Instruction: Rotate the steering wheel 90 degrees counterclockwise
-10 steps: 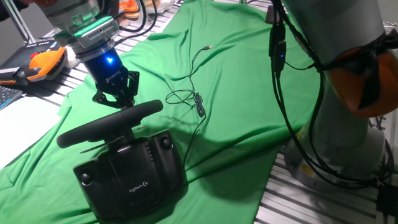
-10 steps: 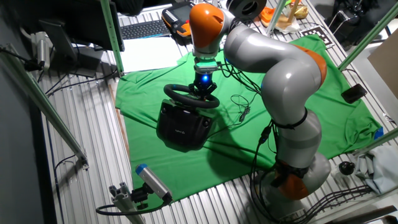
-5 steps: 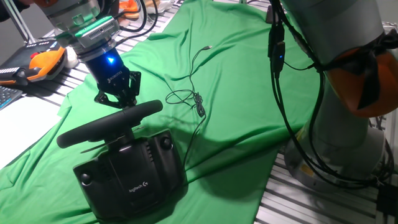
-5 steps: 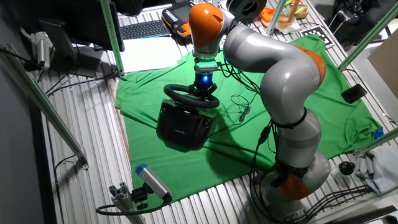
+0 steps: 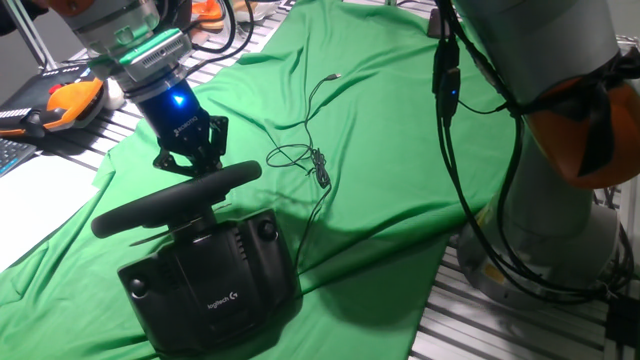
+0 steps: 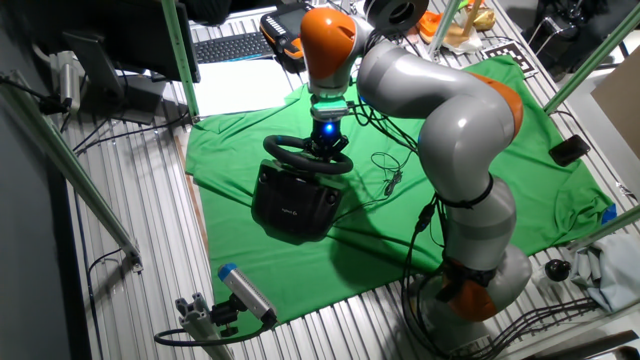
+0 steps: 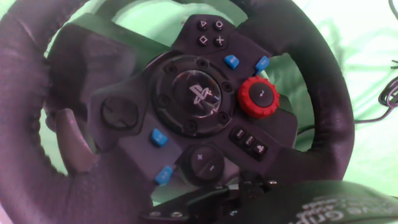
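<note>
One steering wheel (image 5: 175,198) sits on one green cloth (image 5: 400,150), with one gripper (image 5: 190,155) above it. One thin cable (image 5: 310,150) lies on the cloth. On the wheel's face are one red dial (image 7: 259,97) and four blue buttons (image 7: 159,137).

Two fixed views share the steering wheel (image 5: 176,203) — hand view looms close.

Green cloth (image 6: 330,260) drapes a slatted metal table (image 6: 130,250).
</note>
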Controlling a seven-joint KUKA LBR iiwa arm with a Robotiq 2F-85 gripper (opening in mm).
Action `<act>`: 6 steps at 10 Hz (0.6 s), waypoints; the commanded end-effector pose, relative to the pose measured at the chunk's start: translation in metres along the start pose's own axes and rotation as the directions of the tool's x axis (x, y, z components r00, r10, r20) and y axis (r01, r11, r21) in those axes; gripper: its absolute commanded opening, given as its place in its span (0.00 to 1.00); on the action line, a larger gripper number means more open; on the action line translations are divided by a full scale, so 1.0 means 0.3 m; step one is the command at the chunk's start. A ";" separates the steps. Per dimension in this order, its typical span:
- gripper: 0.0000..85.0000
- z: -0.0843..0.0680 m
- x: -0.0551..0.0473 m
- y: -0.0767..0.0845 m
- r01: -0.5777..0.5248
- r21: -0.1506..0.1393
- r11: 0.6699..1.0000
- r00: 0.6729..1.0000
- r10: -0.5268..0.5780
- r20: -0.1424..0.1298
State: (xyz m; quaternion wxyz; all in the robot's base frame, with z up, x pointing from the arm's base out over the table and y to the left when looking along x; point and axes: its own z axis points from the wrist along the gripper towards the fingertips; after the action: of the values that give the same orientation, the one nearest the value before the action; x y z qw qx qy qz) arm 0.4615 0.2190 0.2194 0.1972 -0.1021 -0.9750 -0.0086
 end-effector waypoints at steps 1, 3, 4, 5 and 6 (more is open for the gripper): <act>0.00 0.001 -0.005 -0.002 0.003 0.000 1.000 1.000 -0.003 0.002; 0.00 0.008 -0.017 -0.008 0.008 -0.001 1.000 1.000 -0.008 0.010; 0.00 0.013 -0.024 -0.015 0.012 0.001 1.000 1.000 -0.012 0.011; 0.00 0.017 -0.028 -0.020 0.016 -0.001 1.000 1.000 -0.016 0.013; 0.00 0.020 -0.031 -0.024 0.019 -0.003 1.000 1.000 -0.019 0.014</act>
State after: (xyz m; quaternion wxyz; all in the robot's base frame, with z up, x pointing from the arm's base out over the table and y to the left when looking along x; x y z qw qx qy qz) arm 0.4663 0.2103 0.2104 0.1903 -0.0929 -0.9773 -0.0112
